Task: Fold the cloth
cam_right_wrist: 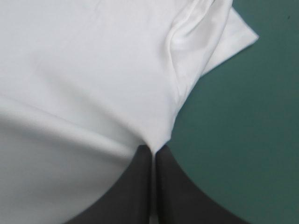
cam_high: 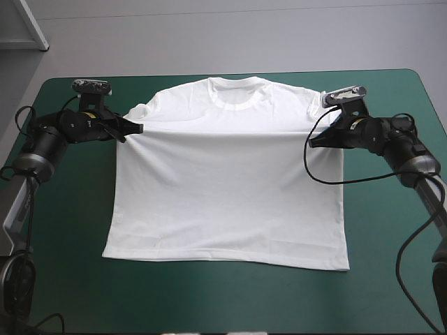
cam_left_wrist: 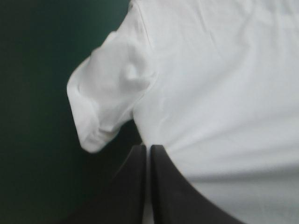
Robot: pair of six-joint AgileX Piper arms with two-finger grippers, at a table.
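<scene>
The white T-shirt (cam_high: 227, 188) lies spread on the teal-green table, collar toward the far edge. A taut ridge runs across its chest between the two grippers. My left gripper (cam_high: 138, 128) is shut on the T-shirt at its side seam just under the left sleeve (cam_left_wrist: 110, 88); the fingers (cam_left_wrist: 140, 182) meet in a point with cloth pinched at the tip (cam_left_wrist: 148, 148). My right gripper (cam_high: 312, 140) is shut on the T-shirt (cam_right_wrist: 84, 79) under the right sleeve (cam_right_wrist: 210, 39), its tip (cam_right_wrist: 152, 149) biting the cloth edge.
Bare teal-green cover (cam_high: 391, 265) surrounds the shirt on the left, right and near sides. The shirt's hem (cam_high: 223, 259) lies toward the near edge. The table's far edge (cam_high: 223, 72) runs just beyond the collar.
</scene>
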